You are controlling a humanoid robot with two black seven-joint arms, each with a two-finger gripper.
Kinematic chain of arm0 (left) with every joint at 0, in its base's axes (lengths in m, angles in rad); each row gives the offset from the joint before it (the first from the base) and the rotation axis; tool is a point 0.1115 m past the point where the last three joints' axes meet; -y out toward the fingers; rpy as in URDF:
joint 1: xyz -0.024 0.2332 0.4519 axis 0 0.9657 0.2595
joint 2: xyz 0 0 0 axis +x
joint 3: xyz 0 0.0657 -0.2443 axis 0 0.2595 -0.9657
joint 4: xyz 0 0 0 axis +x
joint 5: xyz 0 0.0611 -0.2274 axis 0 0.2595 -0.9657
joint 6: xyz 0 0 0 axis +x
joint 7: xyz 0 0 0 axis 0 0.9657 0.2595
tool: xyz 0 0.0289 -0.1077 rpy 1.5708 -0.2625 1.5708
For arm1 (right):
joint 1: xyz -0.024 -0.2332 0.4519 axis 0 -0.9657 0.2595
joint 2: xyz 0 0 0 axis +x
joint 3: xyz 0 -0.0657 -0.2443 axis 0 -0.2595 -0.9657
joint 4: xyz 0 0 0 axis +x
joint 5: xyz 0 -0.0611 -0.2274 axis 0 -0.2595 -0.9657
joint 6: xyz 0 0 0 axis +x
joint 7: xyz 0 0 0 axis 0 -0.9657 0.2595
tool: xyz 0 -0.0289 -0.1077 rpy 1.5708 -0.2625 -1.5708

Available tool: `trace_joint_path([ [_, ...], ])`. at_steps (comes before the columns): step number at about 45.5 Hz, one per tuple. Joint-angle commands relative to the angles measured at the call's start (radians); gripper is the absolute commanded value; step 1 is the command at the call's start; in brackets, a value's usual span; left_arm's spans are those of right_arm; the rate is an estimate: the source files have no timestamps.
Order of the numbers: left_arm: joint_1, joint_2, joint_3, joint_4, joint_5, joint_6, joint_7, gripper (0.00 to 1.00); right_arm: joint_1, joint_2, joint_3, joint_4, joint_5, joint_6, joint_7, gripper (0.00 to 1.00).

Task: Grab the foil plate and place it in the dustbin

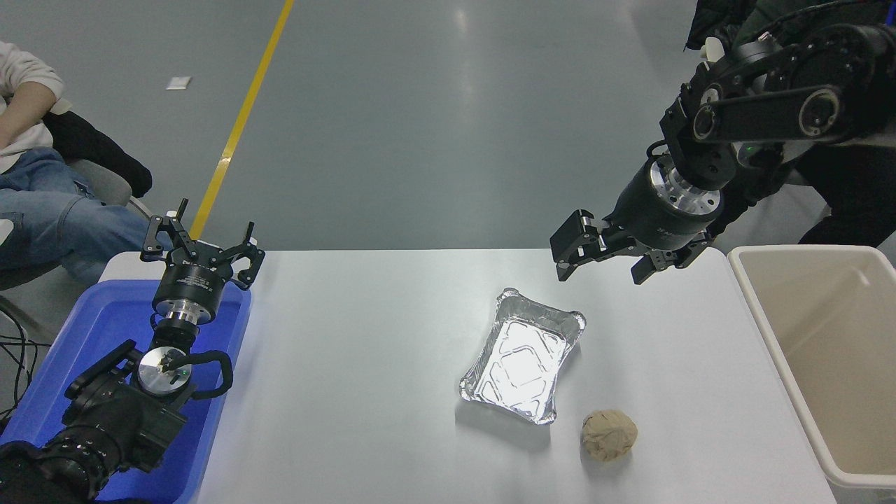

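Approach step: my right gripper [607,262] hangs fingers apart, empty, above the table's far edge. Foil plate [523,355] lies mid-table, untouched. Next: descend, pinch its far rim, carry right to dustbin [784,350].

The white desk [364,364] carries the foil plate [523,357] near its middle, a crumpled paper ball [609,435] just beside it, and a blue tray [84,371] at its left edge.

A single head view looks from high on the robot's side, facing forward and steeply down over the white surface [364,364] — near enough that its near edge is cut off — with grey floor [448,105] filling the top.
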Motion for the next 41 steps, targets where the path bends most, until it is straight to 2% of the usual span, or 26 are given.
trace_joint_path([
  [1, 0.0, 0.0, 0.0, 0.0, -0.002, 0.0, 0.0, 0.99, -0.006, 0.022, 0.001, 0.0, 0.002, 0.0, 0.0, 1.0],
  [41, 0.0, 0.0, -0.001, 0.0, 0.0, 0.0, 0.0, 0.99, -0.049, 0.028, 0.001, -0.06, 0.002, 0.001, 0.0, 1.0],
])
